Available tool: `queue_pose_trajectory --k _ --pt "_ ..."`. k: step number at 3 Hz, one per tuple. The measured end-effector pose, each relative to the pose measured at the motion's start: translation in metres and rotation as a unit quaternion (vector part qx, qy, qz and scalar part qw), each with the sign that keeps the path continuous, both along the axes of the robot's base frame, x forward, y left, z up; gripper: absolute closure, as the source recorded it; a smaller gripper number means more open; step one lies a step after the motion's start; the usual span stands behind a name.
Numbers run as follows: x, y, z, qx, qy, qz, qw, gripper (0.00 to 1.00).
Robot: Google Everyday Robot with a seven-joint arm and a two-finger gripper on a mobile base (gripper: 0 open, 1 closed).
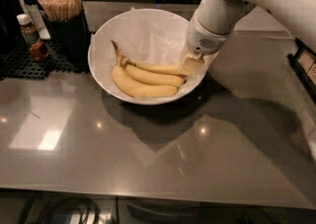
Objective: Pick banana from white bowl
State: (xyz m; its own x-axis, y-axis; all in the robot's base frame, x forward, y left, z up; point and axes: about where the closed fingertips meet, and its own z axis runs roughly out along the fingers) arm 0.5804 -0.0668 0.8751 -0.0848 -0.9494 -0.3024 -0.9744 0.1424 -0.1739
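The white bowl (pixel 106 77), lined with crinkled white paper, sits on the grey counter. A joined bunch of three yellow bananas lies in it with the stems pointing up-left. The banana (pixel 157 68) is the thin one on the inner-curve edge, at the top of the bunch. My gripper (pixel 190 64) reaches down into the bowl's right side from the white arm. It is shut on the right tip of the banana. The tip itself is hidden behind the fingers (pixel 189 62).
A black holder of wooden sticks (pixel 61 6) stands just left of the bowl. A small brown sauce bottle (pixel 29 33) stands on a black mat (pixel 24 62) at the far left. A dark object (pixel 303 65) sits at the right edge.
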Motion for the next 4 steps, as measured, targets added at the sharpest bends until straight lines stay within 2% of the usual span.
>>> queue_pose_trajectory --k 2,3,4 --pt "-0.008 0.010 0.019 -0.014 -0.036 0.010 0.9992 1.00" --pt "-0.024 0.031 0.054 -0.002 -0.079 0.052 0.9955 1.00" --pt "-0.038 0.050 0.079 0.014 -0.098 0.094 0.9906 1.00"
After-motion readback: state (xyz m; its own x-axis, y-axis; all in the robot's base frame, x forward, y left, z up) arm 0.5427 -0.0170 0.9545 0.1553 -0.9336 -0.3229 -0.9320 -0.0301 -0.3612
